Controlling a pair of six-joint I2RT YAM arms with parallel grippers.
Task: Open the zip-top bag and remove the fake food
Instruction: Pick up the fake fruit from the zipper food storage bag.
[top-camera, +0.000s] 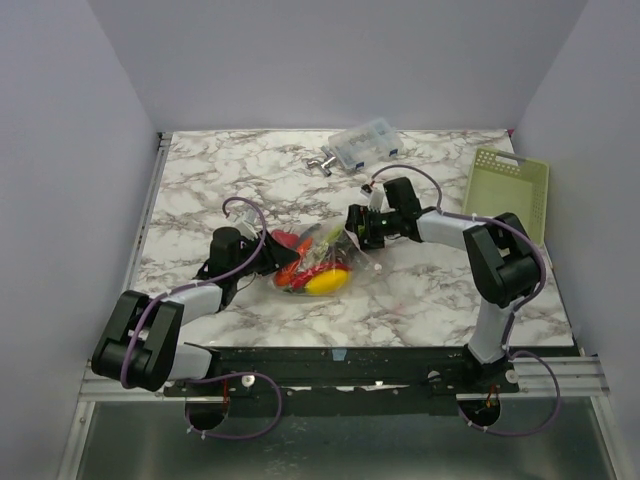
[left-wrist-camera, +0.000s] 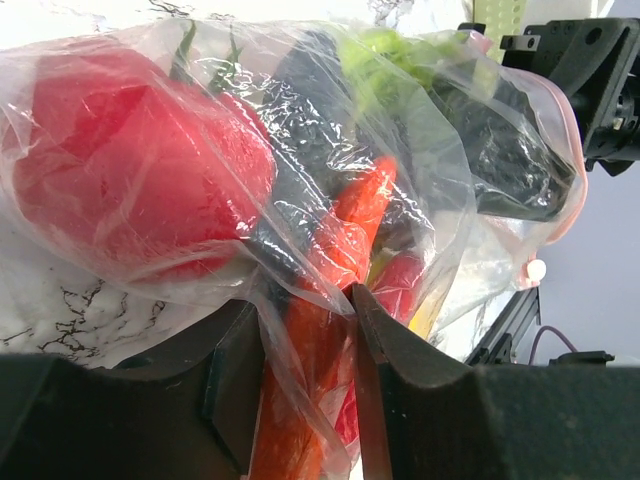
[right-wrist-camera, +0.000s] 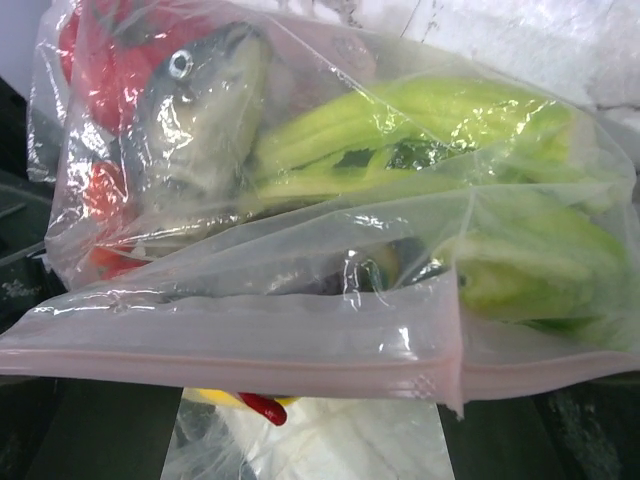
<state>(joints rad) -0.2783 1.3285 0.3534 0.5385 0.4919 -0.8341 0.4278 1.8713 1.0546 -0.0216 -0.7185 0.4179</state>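
Observation:
The zip-top bag (top-camera: 312, 262) lies mid-table, clear and crinkly, full of fake food. Through its plastic I see a big red piece (left-wrist-camera: 140, 180), an orange carrot (left-wrist-camera: 352, 225), a pale green stalk (right-wrist-camera: 450, 130), a grey fish-like piece (right-wrist-camera: 200, 110) and a yellow lemon (top-camera: 327, 282). My left gripper (left-wrist-camera: 305, 375) is at the bag's left end, shut on a fold of the plastic with the carrot inside it. My right gripper (right-wrist-camera: 310, 425) is at the bag's upper right end. Its fingers stand wide apart and the pink zipper strip (right-wrist-camera: 250, 355) runs across in front of them.
A small clear plastic box (top-camera: 365, 143) with blue contents and a metal fitting (top-camera: 322, 162) sit near the table's far edge. A light green basket (top-camera: 508, 190) stands at the far right. Grey walls close in the table on three sides.

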